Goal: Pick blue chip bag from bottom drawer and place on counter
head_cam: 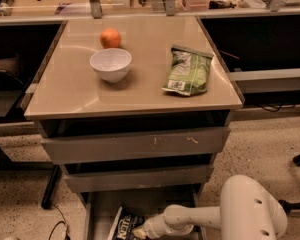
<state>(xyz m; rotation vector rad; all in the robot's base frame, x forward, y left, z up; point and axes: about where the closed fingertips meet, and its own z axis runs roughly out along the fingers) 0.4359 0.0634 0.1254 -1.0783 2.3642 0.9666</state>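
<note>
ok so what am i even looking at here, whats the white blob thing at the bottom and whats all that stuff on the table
The white rounded thing at the bottom is a robot's arm, mounted on a base that can drive around. There is one camera, and it looks down at the front of a grey drawer cabinet.

The arm reaches left into the open bottom drawer. At its tip is the pincer, the part that grabs things. It sits right against a dark blue chip bag lying in that drawer. Whether it has hold of the bag cannot be told from this view.

The tan counter on top carries an orange, a white bowl just in front of it, and a green chip bag off to the right.
</note>
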